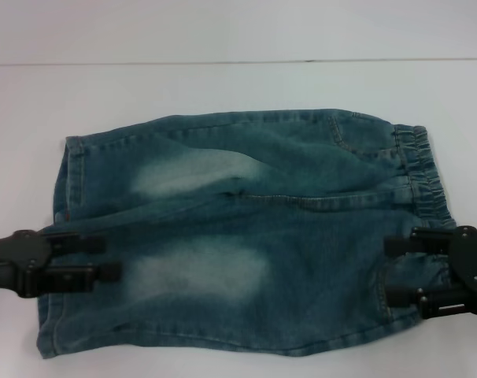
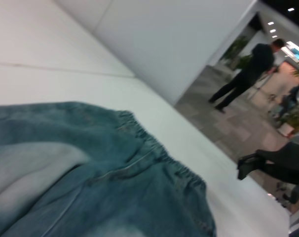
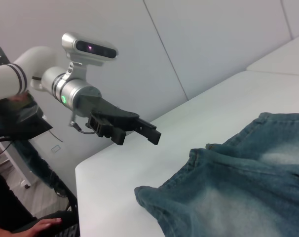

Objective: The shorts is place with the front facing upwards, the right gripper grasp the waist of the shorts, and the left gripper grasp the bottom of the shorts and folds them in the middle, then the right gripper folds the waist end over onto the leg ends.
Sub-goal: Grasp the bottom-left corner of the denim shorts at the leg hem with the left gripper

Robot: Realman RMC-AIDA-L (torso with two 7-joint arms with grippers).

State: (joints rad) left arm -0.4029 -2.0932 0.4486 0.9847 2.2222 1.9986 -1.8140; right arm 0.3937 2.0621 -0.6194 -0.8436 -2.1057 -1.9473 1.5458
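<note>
Across the middle of the head view, the faded blue denim shorts (image 1: 238, 236) lie flat on the white table (image 1: 223, 87), elastic waistband at the frame's right and leg hems at its left. At the left edge, the black left gripper (image 1: 105, 257) hangs over the nearer leg hem with its fingers spread apart, holding nothing. At the right edge, the black right gripper (image 1: 397, 270) sits over the waistband, fingers likewise parted and not pinching the cloth.

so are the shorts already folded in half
No, the shorts lie spread flat on the table, both legs showing side by side.
</note>
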